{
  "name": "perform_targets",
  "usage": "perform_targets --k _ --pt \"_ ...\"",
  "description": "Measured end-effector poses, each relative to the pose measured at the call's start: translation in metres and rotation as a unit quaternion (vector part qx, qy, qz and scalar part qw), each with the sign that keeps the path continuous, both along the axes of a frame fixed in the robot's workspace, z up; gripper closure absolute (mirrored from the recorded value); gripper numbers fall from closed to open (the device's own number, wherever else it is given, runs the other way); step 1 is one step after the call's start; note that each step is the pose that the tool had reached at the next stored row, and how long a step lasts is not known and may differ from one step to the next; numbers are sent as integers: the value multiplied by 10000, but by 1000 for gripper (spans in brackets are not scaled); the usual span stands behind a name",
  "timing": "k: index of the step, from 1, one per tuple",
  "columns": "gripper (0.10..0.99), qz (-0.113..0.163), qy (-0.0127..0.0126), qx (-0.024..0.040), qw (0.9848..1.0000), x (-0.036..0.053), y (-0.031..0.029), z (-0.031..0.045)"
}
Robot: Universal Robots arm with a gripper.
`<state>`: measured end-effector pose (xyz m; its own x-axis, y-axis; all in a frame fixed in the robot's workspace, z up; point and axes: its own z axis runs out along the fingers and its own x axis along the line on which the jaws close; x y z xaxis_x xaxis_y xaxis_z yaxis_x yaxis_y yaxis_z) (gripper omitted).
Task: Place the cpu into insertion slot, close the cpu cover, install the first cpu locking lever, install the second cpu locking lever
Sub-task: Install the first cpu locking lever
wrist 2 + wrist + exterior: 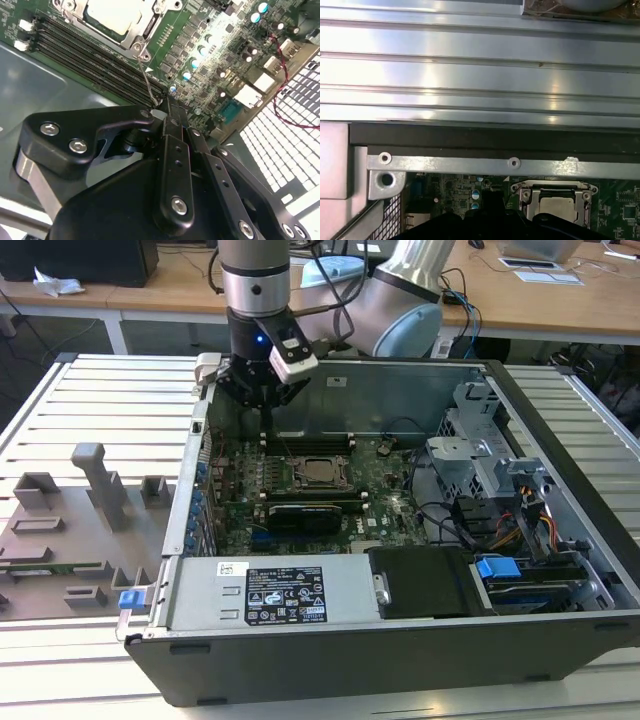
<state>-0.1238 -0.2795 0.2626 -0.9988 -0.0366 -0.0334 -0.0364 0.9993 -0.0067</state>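
Chip seated, cover down, my tool at a locking lever.

The cpu lies flat in the insertion slot on the green motherboard, with the cpu cover closed over its edges, so I judge those two steps done. One thin wire lever stands up from the socket corner, not yet latched, and my gripper meets its free end with fingers pressed together. I can't tell whether they pinch it. The socket is cut off in both wrist views, so the other lever's state is unclear.
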Motion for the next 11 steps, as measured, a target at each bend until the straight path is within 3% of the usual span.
perform_targets --k 11 --pt "980 0 1 0 10000 174 0 -17"
